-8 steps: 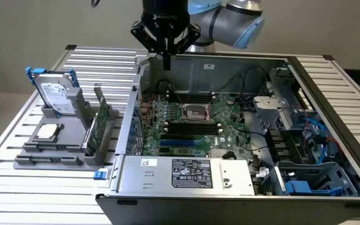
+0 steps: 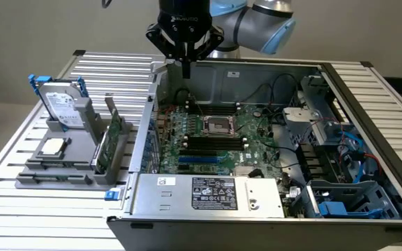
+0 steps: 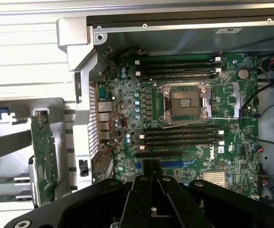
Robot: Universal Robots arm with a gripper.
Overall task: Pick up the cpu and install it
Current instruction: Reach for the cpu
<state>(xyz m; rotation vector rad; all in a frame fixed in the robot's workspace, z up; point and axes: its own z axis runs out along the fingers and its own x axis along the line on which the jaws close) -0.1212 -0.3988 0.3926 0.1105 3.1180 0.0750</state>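
While the fingers (image 2: pixel 186 67) hung above the back corner of the open computer case (image 2: pixel 257 78), they were clenched tight against each other with nothing between them, so no chip in the grip at that point. The cpu (image 2: pixel 53 147) was nowhere near them. It lay flat, silvery top up, on the grey holder (image 2: pixel 54 178) out on the table (image 2: pixel 19 219), toward the table's edge on the exterior view's left. That put it well apart from the fingers, lower down and off to the side, with the case's side wall standing between the two.

Same holder carried the other bits: the hard drive (image 2: pixel 65 110) stood upright at the holder's far end just behind the cpu, and the green card (image 2: pixel 109 141) stood on its edge on the side of the holder nearest the case, between the cpu and the case wall.

Inside the case, the motherboard (image 2: pixel 208 144) lay flat, and the socket (image 2: pixel 219 125) sat near its middle, a metal frame around a dark centre. The fingers were up above the case rim, apart from the socket and not touching the board.

From the wrist view, the fingers (image 3: pixel 147 168) showed as two black tips pressed together over the motherboard (image 3: pixel 127 95), looking straight down at it. The socket (image 3: pixel 184 101) was a bit away from the tips, with the rows of black slots between them. The green card (image 3: pixel 44 152) stood outside the case wall, over the slatted table (image 3: pixel 23 57).
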